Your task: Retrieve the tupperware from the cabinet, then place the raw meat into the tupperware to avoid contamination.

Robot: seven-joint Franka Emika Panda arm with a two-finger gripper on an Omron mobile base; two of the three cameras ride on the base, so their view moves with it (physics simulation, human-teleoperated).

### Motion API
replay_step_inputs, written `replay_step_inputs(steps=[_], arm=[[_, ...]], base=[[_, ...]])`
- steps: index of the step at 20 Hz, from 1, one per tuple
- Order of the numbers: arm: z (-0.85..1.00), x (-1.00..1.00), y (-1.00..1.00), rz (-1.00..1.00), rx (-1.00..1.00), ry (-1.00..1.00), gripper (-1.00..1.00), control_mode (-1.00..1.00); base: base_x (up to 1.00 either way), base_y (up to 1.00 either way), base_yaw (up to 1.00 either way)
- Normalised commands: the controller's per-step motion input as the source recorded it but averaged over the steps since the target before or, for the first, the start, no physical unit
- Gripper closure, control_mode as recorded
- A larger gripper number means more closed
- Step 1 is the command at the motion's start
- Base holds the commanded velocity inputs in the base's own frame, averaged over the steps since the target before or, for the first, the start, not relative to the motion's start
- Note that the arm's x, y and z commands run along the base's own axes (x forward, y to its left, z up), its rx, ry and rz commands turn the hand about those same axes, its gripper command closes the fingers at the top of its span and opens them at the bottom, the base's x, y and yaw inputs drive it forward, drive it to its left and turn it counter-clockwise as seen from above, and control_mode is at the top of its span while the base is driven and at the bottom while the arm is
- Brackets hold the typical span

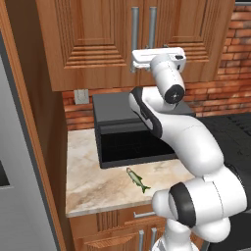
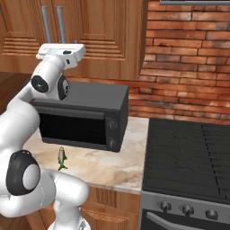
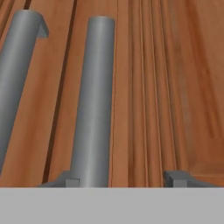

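The raw meat lay near the counter's front edge, just ahead of the black microwave and apart from it. Up past that, the tool sat right at the cabinet, whose doors were both closed. Its fingertips were spread, straddling the right door's silver handle and not pinching it. No readable writing anywhere.

**White arm, dark joints**

The arm is glossy white, built of thick rounded segments. Black bands ring its joints, and a round dark cap sits on the side of the wrist. The hand is a flat white block. The fingertips are small and grey.
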Motion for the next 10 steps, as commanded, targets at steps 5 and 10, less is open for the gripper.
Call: replay_step_inputs(steps=[5,10], arm=[[-0.01,0.0,0.02,0.0,0.0,0.0,1.0,-1.0],[-0.08,0.0,0.29,0.0,0.0,0.0,1.0,-1.0]], base=[[0.0,0.0,0.0],[0.0,0.0,0.0]])
